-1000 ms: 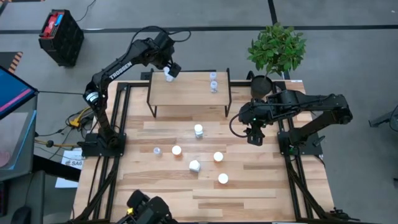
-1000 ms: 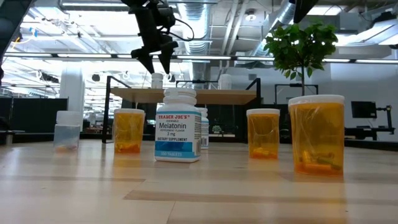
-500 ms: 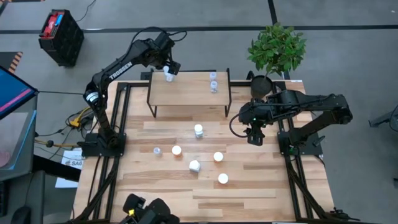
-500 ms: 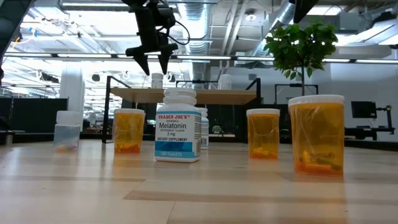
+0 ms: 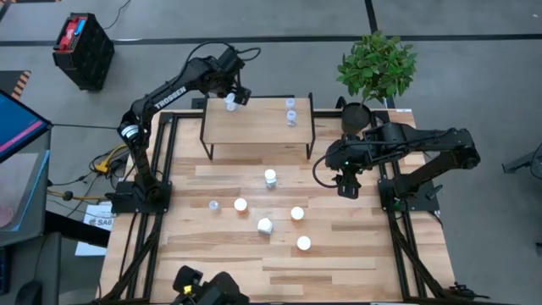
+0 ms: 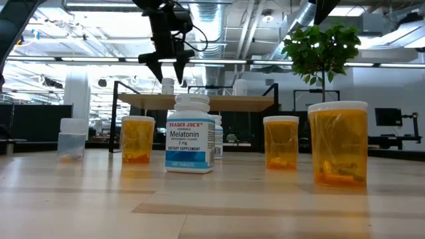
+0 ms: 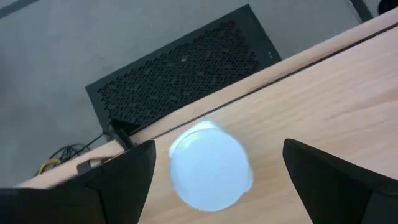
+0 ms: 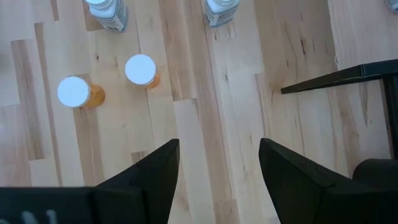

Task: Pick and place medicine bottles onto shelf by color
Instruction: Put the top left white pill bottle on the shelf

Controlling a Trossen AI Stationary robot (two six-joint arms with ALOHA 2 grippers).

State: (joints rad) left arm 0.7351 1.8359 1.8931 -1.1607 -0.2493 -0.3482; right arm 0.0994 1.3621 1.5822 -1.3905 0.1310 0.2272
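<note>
A white bottle point(image 5: 229, 102) stands upright on the far left corner of the shelf point(image 5: 258, 135). It also shows in the low view point(image 6: 168, 85) and in the left wrist view point(image 7: 210, 165). My left gripper point(image 5: 235, 90) hangs open just above it, one finger on either side, touching nothing. Two clear bottles point(image 5: 290, 110) stand on the shelf's far right part. On the table stand two white bottles point(image 5: 270, 178), three orange ones with white caps point(image 5: 297, 213) and a clear one point(image 5: 214, 205). My right gripper point(image 5: 347, 188) is open and empty over the table's right side.
A potted plant point(image 5: 377, 66) with a black pot point(image 5: 356, 114) stands at the far right corner beside the shelf. The shelf's black legs point(image 5: 204, 135) stand on the tabletop. The table bottles cluster in the middle, in front of the shelf.
My left gripper has stayed open above the white bottle and hardly moved. The bottle stays upright on the shelf's far left corner.
</note>
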